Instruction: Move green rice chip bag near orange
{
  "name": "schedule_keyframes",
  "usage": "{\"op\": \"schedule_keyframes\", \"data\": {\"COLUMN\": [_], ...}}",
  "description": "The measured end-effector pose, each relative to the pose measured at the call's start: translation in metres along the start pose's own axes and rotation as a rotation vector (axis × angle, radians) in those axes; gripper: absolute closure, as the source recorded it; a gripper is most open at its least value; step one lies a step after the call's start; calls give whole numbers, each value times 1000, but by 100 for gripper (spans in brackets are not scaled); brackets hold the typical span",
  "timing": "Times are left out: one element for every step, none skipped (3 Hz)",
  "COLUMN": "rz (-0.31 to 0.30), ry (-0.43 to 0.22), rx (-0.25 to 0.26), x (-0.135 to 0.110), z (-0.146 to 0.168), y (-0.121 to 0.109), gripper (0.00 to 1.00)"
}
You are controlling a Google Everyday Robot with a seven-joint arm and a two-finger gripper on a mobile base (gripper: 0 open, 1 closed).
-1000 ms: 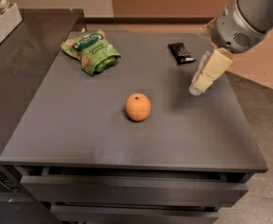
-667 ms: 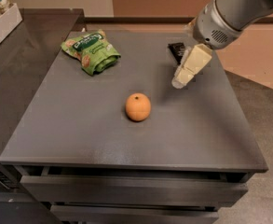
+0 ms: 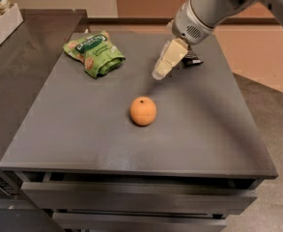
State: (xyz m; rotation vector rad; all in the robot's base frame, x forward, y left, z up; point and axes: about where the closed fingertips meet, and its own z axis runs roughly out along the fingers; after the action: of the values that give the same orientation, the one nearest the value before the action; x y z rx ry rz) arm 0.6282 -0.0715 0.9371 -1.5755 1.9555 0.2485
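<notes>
The green rice chip bag (image 3: pixel 94 53) lies at the back left of the dark grey table (image 3: pixel 83 129), its dark label facing up. The orange (image 3: pixel 143 110) sits near the table's middle, well apart from the bag. My gripper (image 3: pixel 161 72) hangs above the table at the back, to the right of the bag and behind the orange, its cream fingers pointing down and to the left. It holds nothing and touches neither object.
A small black wrapped bar (image 3: pixel 191 60) lies at the back right, partly hidden behind my gripper. A white bin (image 3: pixel 1 25) with packets stands on the darker counter at the far left. Drawers run under the table's front edge (image 3: pixel 131 170).
My gripper and arm have moved left across the back of the table, from beside the black bar toward the bag. The bag and orange have not moved.
</notes>
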Motion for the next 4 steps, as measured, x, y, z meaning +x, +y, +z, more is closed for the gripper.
{"op": "schedule_keyframes", "data": {"rz": [-12, -30, -44, -49], "ry": [-46, -97, -129, -164], "rx": [-30, -55, -83, -95], "x": [-16, -27, -36, -46], "z": [29, 56, 84, 105], "y": [-14, -27, -36, -40], "gripper": [0, 0, 0, 0]}}
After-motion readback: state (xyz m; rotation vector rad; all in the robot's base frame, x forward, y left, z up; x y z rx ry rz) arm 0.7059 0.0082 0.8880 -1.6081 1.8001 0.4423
